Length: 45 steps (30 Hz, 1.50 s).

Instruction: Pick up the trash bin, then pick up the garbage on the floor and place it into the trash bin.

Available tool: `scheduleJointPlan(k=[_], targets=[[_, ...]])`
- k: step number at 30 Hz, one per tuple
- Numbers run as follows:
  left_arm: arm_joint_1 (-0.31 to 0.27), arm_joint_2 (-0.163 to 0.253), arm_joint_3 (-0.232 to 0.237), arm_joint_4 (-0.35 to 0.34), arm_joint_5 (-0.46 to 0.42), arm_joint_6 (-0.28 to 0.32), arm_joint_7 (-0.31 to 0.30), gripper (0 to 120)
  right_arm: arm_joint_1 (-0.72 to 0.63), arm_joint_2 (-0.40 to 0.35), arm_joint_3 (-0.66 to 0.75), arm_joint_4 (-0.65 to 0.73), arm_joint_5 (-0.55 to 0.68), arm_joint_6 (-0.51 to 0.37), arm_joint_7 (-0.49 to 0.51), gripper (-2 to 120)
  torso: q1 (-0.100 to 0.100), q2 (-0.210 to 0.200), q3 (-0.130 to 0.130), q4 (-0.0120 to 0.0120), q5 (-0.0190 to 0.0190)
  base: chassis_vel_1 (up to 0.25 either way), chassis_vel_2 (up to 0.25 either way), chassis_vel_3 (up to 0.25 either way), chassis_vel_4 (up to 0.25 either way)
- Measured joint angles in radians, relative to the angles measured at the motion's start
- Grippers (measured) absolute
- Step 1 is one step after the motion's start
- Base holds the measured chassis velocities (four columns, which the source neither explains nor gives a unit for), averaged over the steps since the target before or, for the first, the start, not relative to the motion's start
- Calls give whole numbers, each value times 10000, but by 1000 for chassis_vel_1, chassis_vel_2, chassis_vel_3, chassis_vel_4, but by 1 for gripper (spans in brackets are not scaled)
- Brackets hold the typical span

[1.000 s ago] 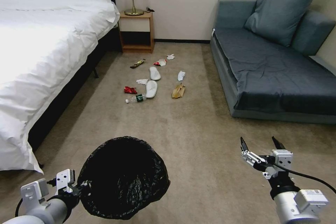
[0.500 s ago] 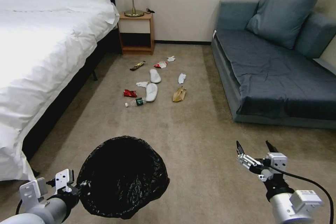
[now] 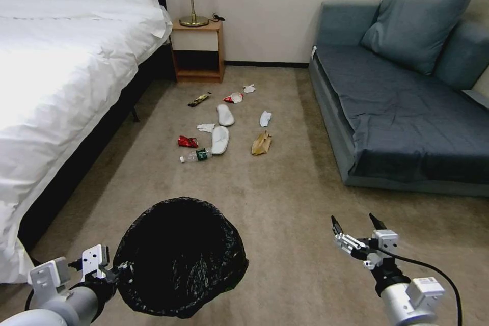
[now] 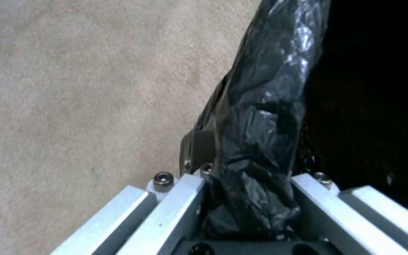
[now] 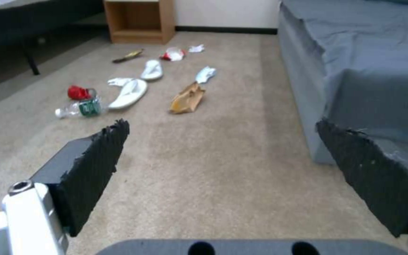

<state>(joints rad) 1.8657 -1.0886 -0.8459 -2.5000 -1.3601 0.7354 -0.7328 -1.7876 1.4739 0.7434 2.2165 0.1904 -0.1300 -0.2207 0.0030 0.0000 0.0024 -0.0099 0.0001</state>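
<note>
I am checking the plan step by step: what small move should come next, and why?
Probably drive forward toward the garbage: it lies well ahead on the carpet, the left gripper holds the trash bin by its rim, and the right gripper is open.

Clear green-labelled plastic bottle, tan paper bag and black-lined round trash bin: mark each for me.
Clear green-labelled plastic bottle [image 3: 196,155]: head view, on its green label.
Tan paper bag [image 5: 187,102]: right wrist view, on its crumpled middle.
Black-lined round trash bin [image 3: 138,229]: head view, on its bag-covered near rim.

Even indoor light, overexposed on one side.
The white bed [image 3: 56,76] blows out to glare; the left wrist view is soft, the bin liner [image 4: 260,106] glinting.
</note>
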Motion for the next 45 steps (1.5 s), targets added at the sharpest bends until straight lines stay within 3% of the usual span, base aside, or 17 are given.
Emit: scheduleJointPlan(k=[22,45], targets=[[252,-11,-123,0,-8,0,-8,0,315,-581,-355,-504,17,-60,-319,100,0,0,0,0,-1,-82,88,85,-87],[215,-128,-271,0,-211,0,-233,0,495,-542,-362,-534,166,-95,-285,100,1,0,0,0,-1,-101,108,103,-102]])
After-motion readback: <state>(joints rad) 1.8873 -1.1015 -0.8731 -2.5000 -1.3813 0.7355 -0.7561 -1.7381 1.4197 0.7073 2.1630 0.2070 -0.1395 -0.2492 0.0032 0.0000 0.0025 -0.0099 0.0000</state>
